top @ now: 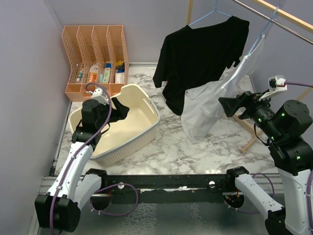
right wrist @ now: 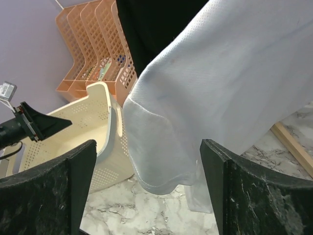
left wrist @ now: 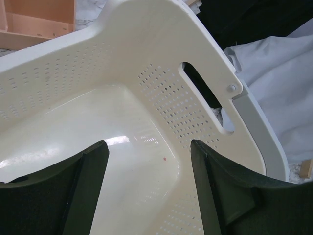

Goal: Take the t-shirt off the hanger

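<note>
Near edge of the table (top: pixel 195 147), left side: the left gripper (top: pixel 119 109) is poised over the inside of the basket (top: pixel 145 134). Its fingers stand well apart. Nothing lies between them and they touch nothing; the wrist view shows only the bare basket floor and perforated wall beyond them.

Near edge, right side: the right gripper (top: pixel 226 106) is raised and aimed leftward at the white shirt (top: pixel 205 112). Its fingers are spread wide. The wrist view shows the shirt's sleeve and hem hanging ahead of the gap, not pinched. From above, the fingertips are just beside the cloth; contact cannot be confirmed.

Mid table to far right: the white shirt hangs from its hanger (top: pixel 264 30) on the rail (top: pixel 293 32), draped low and slanting toward the table. The black t-shirt (top: pixel 200 54) hangs just to its left on a second hanger (top: pixel 208 17), overlapping the white shirt.

Far left corner: an orange organizer (top: pixel 95 54) with small items, not involved.

Finding: no removal is done. Both garments are on their hangers and neither is gripped. In my judgement, the approach to the white shirt is in hand. The grasp, the pull off the hanger and any drop into the basket are outstanding.
</note>
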`<state>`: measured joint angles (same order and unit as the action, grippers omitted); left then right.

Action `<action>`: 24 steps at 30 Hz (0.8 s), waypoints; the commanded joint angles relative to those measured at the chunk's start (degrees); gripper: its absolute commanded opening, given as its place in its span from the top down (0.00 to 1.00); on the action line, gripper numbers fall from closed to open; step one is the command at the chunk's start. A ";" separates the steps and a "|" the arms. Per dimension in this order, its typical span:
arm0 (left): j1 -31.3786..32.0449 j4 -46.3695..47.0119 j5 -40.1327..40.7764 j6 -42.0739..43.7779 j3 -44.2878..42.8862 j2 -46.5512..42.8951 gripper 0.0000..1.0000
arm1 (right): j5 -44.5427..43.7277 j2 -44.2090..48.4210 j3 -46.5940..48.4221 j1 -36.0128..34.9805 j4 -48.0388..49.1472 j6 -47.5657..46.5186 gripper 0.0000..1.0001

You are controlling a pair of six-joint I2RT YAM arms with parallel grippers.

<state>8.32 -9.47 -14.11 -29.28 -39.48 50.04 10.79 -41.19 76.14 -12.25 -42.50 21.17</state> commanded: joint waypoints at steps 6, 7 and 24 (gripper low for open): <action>-0.33 1.39 -1.36 -0.44 0.46 -0.20 0.29 | 0.32 -0.06 -0.59 0.29 0.94 0.07 0.05; -0.39 1.39 -1.36 -0.39 0.44 -0.21 0.29 | 0.01 -0.25 0.05 0.30 0.74 -0.06 0.04; -0.53 1.50 -2.07 -0.78 0.44 0.29 0.29 | -8.47 -22.77 23.49 0.30 -6.51 0.88 0.10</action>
<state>8.29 -9.47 -14.55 -29.65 -39.48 50.50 9.23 -57.43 92.14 -12.25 -44.80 21.15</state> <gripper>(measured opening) 0.707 0.918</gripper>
